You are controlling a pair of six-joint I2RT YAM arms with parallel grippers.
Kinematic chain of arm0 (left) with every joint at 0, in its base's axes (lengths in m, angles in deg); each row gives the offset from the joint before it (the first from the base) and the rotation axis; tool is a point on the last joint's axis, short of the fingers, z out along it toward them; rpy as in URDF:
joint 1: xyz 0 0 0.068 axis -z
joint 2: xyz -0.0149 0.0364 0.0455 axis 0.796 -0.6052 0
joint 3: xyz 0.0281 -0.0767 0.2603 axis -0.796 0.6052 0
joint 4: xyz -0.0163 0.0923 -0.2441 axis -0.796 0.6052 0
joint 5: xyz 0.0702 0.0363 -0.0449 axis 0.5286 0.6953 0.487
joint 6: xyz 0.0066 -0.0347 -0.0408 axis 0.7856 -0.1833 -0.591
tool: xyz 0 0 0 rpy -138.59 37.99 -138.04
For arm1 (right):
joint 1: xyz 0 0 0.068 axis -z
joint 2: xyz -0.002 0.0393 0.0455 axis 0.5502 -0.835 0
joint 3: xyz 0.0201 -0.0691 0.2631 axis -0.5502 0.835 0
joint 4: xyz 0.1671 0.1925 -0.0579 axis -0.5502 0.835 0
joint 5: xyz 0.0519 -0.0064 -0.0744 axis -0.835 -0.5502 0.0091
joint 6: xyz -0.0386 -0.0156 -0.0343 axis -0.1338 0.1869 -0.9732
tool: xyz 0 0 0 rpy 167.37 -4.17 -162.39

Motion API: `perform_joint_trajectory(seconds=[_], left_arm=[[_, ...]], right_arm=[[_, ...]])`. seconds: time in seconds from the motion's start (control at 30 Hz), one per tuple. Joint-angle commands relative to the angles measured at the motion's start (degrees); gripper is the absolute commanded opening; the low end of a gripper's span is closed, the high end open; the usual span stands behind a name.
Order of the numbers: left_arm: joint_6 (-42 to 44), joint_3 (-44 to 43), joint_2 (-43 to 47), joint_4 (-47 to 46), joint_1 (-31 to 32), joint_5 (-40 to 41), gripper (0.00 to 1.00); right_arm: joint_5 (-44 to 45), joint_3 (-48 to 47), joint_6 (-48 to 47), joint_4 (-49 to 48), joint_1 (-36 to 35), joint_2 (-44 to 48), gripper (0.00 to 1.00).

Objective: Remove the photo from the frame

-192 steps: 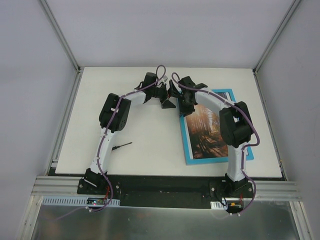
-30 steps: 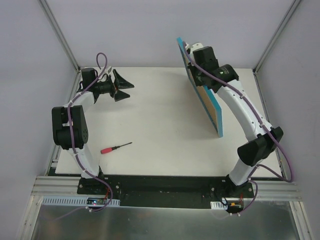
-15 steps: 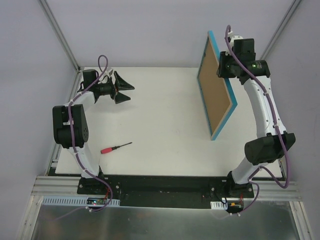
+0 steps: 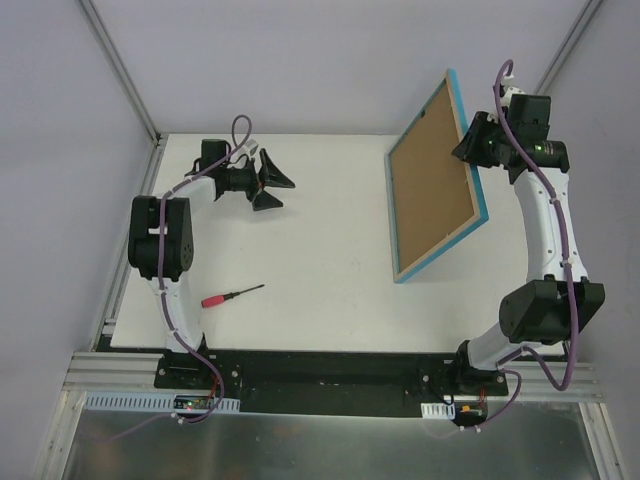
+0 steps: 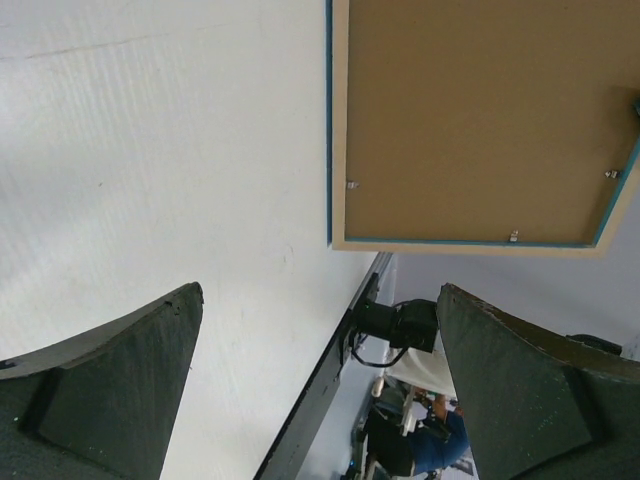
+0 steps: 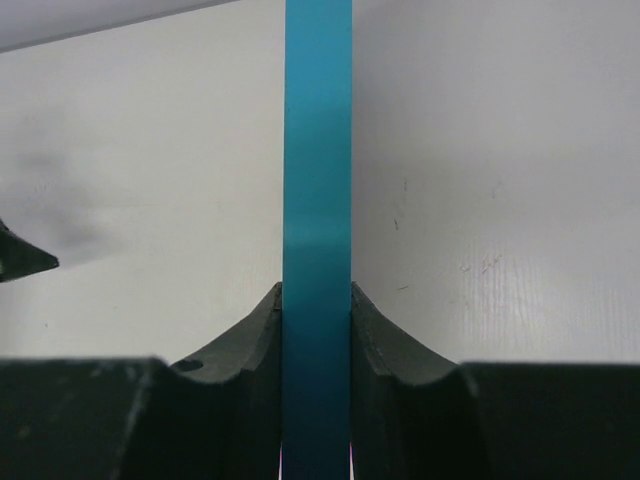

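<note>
Your right claw (image 4: 472, 143) is clamped tight on the frame (image 4: 442, 249), gripping one long turquoise edge. In the right wrist view that edge (image 6: 317, 150) runs straight up between the two fingers (image 6: 255, 350), which press on it from both sides w/ no gap.

The frame hangs in the air over the far right of the worktop (image 4: 320, 250), tilted, w/ its back toward the top camera. So you're looking at the brown backing board (image 4: 432, 185) inside the pale wood rim. The photo is hidden in all 3 views (the front faces away).

From the left wrist cam you get the back too: the board (image 5: 480, 110), the rim (image 5: 338, 120), and small metal clips (image 5: 352, 184) along the inner edge. At least 3 of them show.

Your left claw (image 4: 278, 186) is at the far left of the worktop, spread wide w/ nothing in it and well apart from the frame. Its dark fingers (image 5: 110, 390) sit at either side of its own view.

A red-handled screwdriver (image 4: 232, 295) lies flat on the worktop near the left arm, apart from both claws.
</note>
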Motion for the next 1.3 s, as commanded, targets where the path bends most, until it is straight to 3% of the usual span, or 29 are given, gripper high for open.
perform_joint_trajectory(seconds=[0.0,0.47,0.73,1.27], left_arm=[[2.32,-4.79,-2.68,1.05,2.50,1.17,0.99],[2.32,-11.74,-13.14,1.93,9.62,1.52,0.99],[3.37,-13.50,-16.30,2.20,10.06,2.57,0.99],[4.78,-12.44,-17.18,2.20,10.50,3.90,0.99]], right_arm=[[-6.27,3.04,0.84,1.87,0.72,1.16,0.01],[-17.95,13.84,3.04,-6.38,4.59,3.62,0.01],[-24.81,22.10,4.53,-15.17,6.08,4.15,0.01],[-28.68,31.78,6.47,-23.53,6.17,2.48,0.01]])
